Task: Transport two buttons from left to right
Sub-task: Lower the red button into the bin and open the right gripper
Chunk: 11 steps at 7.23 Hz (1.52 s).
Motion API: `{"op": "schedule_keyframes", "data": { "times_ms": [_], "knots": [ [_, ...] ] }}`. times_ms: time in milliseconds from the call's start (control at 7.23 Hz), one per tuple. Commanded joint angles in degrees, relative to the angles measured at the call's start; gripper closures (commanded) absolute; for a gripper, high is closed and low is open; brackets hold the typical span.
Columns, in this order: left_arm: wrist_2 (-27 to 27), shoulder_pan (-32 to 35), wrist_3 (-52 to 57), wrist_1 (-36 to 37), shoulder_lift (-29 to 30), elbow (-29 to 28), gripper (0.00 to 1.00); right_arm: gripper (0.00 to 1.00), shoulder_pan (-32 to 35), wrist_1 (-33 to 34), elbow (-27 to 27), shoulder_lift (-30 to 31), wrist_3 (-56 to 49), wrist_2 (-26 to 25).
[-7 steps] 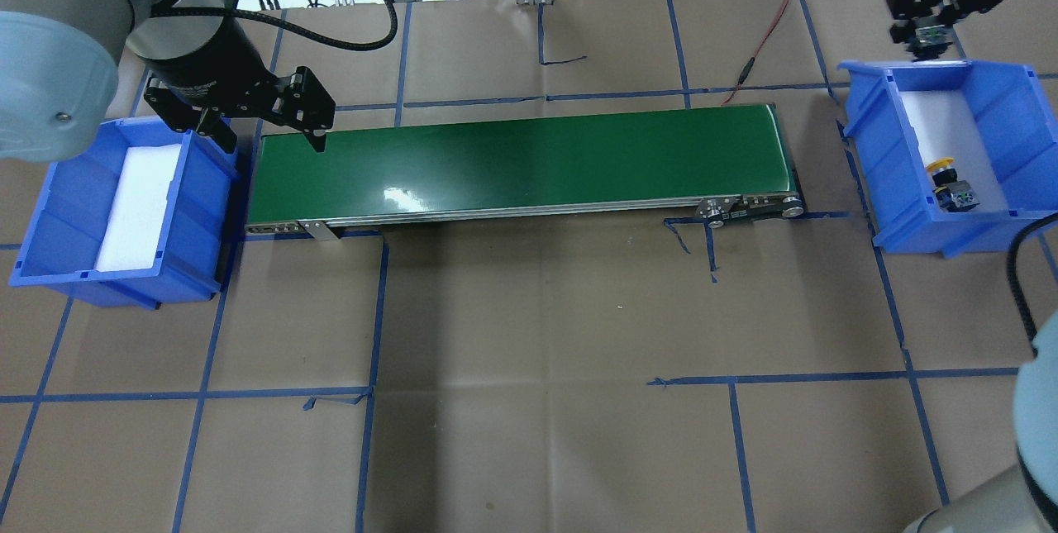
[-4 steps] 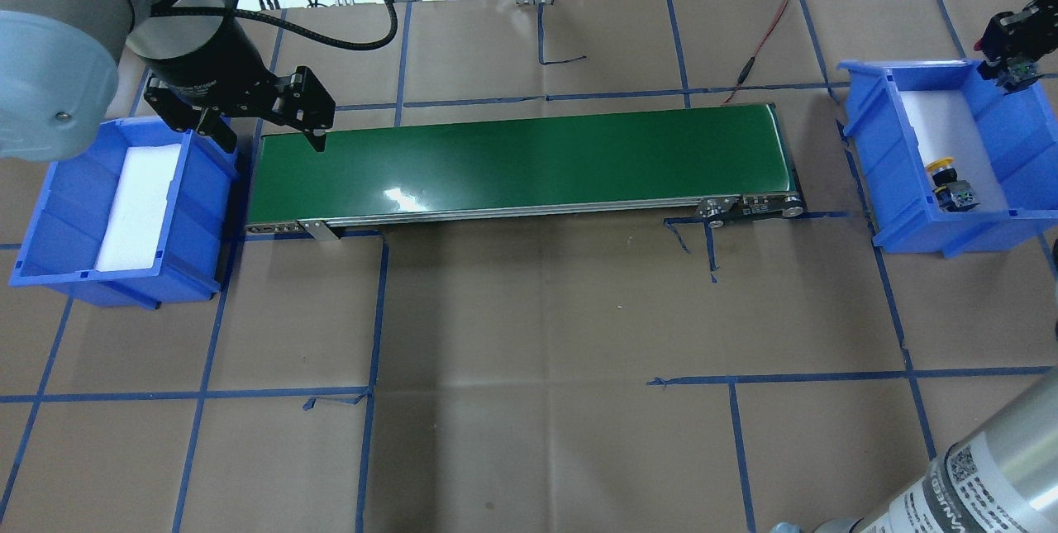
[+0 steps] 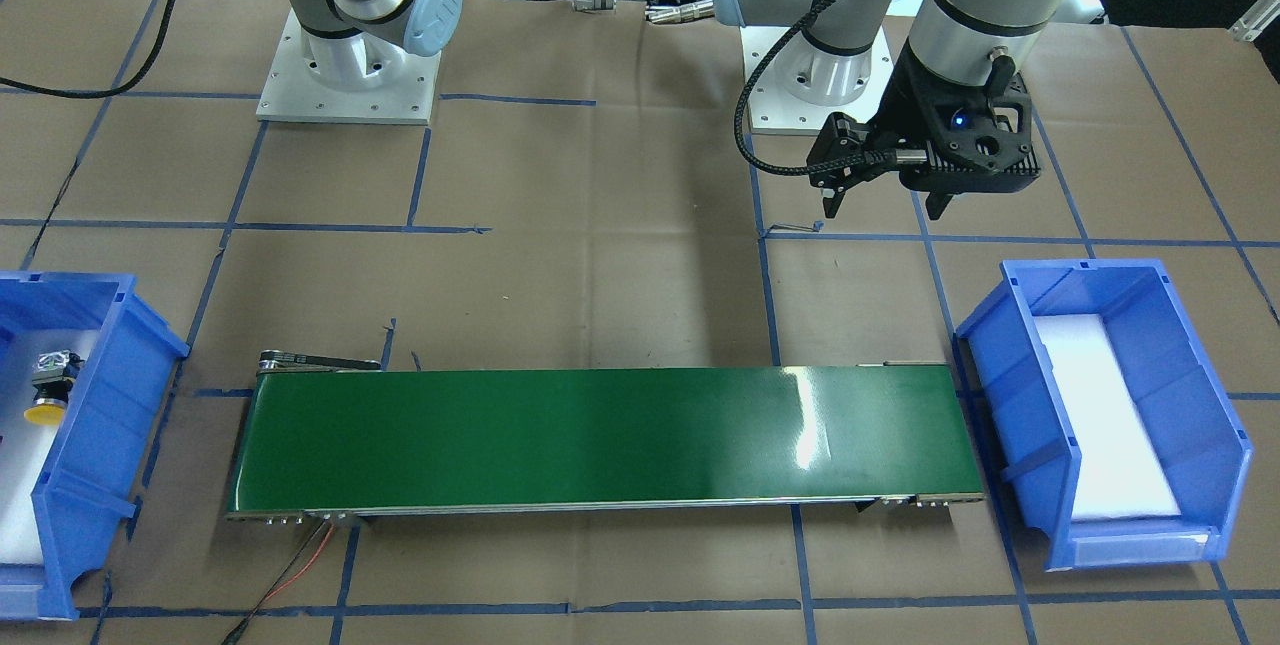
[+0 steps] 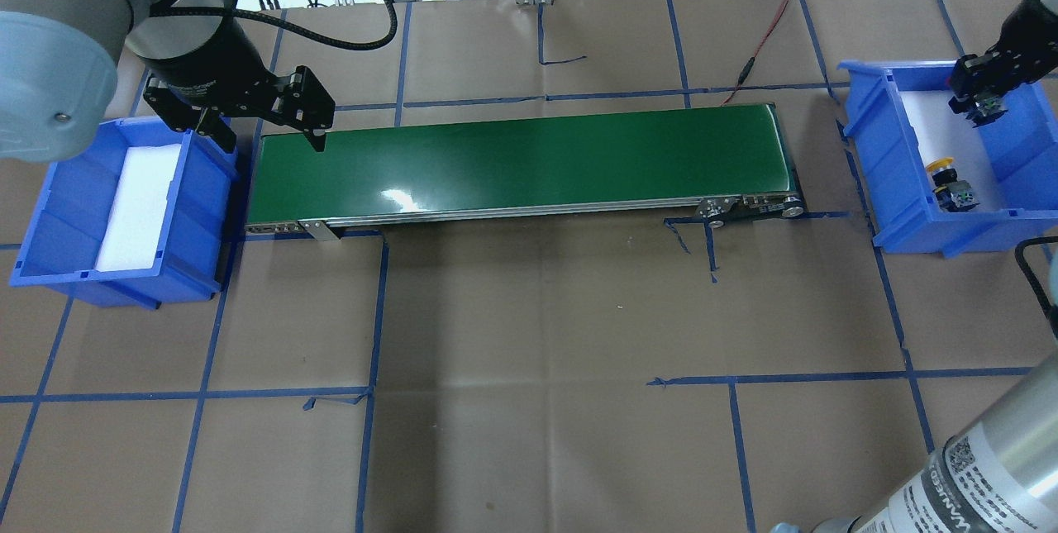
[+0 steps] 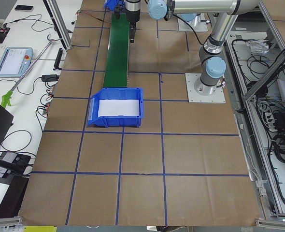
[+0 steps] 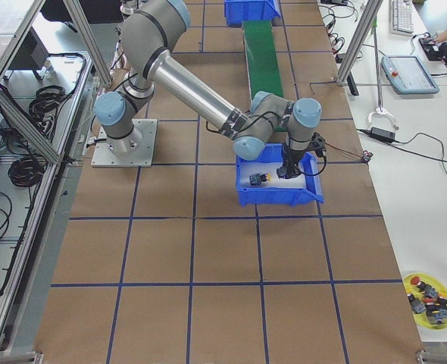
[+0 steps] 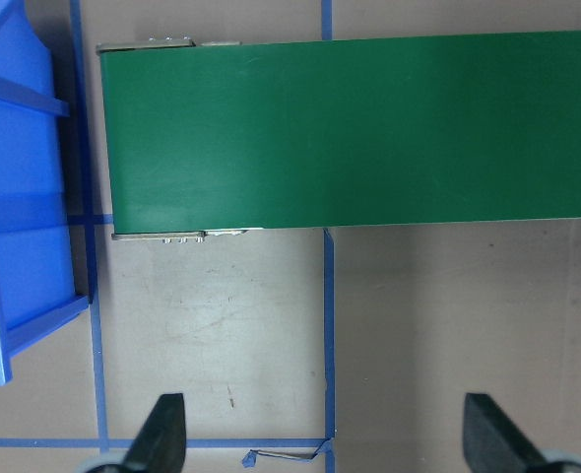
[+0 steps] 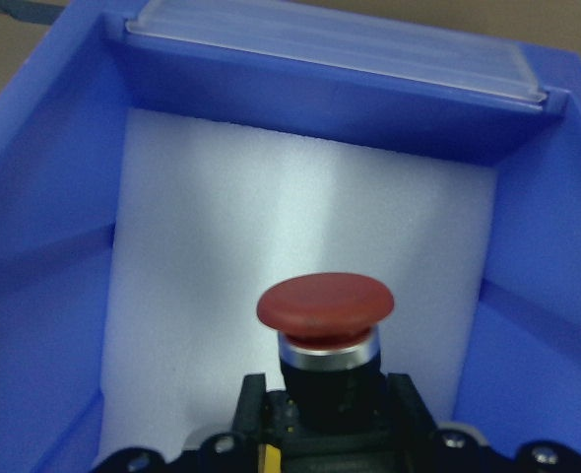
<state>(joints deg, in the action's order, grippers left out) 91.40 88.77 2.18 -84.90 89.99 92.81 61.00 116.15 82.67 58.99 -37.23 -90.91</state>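
The right gripper is clamped on the black body of the red button, whose cap points away from the wrist, over the white foam inside the right blue bin. The yellow button lies on that foam toward the bin's near end, apart from the gripper. The left gripper hangs wide open and empty over the brown paper, near the left end of the green conveyor belt and the foam-lined left blue bin.

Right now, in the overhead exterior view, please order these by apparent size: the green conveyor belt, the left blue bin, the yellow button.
Largest: green conveyor belt.
Next: left blue bin.
Smallest, by far: yellow button.
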Motion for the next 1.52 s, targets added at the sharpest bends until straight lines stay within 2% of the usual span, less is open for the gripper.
{"op": "schedule_keyframes", "data": {
  "times_ms": [0, 415, 553, 691, 830, 1106, 1383],
  "knots": [
    [0.0, 0.0, 0.0, 0.0, 0.0, 0.0, 0.0, 0.96, 0.4, 2.7, 0.2, -3.1, 0.2, 0.3],
    [0.0, 0.0, 0.0, 0.1, 0.0, 0.0, 0.0, 0.94, 2.3, 3.9, 0.2, -4.9, 3.0, 0.0],
    [0.0, 0.0, 0.0, 0.1, 0.0, 0.0, 0.0, 0.78, 2.4, 3.8, 0.2, -4.9, 2.7, -0.5],
    [0.0, 0.0, 0.0, 0.1, 0.0, 0.0, 0.0, 0.5, 2.3, 3.8, 0.0, -4.7, 2.7, 0.2],
    [0.0, 0.0, -0.1, 0.1, 0.0, 0.0, 0.0, 0.44, 2.3, 3.3, 0.0, -4.3, 2.9, 0.3],
    [0.0, 0.0, 0.0, 0.1, 0.0, 0.0, 0.0, 0.26, 2.4, 2.9, -0.1, -2.8, 3.0, 0.5],
    [-0.1, 0.0, -0.1, 0.2, 0.0, 0.0, 0.0, 0.14, 2.5, 2.4, -0.1, -0.2, 3.0, 0.5]
  ]
}}
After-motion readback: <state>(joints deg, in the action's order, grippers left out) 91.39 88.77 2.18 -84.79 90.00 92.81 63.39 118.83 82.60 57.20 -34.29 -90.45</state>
